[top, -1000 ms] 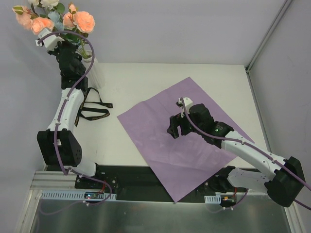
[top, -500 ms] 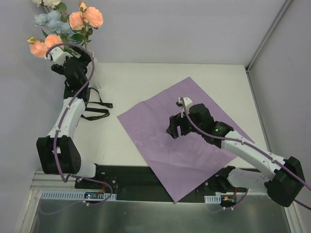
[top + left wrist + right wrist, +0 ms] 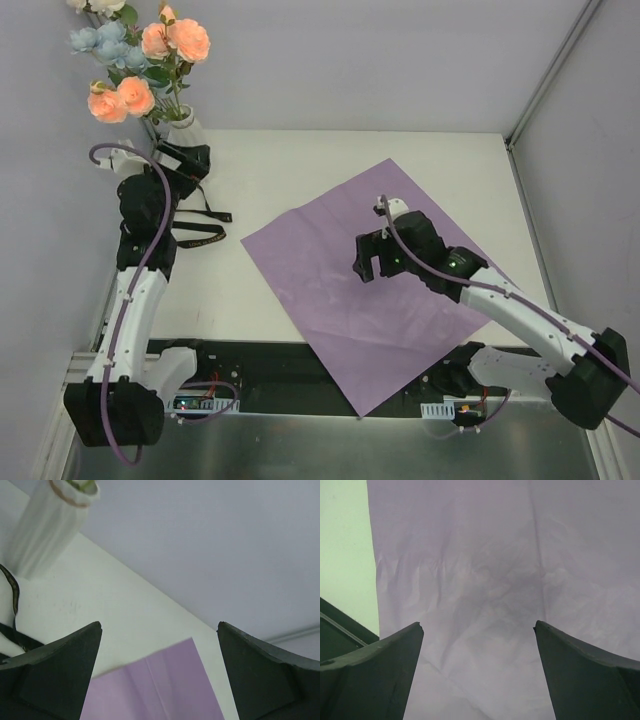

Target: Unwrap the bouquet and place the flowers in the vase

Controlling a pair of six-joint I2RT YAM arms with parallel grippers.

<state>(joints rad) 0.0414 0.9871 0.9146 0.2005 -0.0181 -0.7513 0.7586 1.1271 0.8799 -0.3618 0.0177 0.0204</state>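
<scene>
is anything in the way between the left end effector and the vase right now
Nothing visible. The left end effector is open, and only bare table lies between it and the vase, which already holds the flowers.

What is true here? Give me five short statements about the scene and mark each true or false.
1. The flowers stand in the vase. True.
2. The left gripper grips a stem. False: its jaws are open and empty, beside the vase.
3. The paper lies spread on the table. True.
4. The ribbon lies on the paper. False: it lies on the bare table left of the paper, near the vase.
5. The right gripper hovers open over the paper. True.
</scene>
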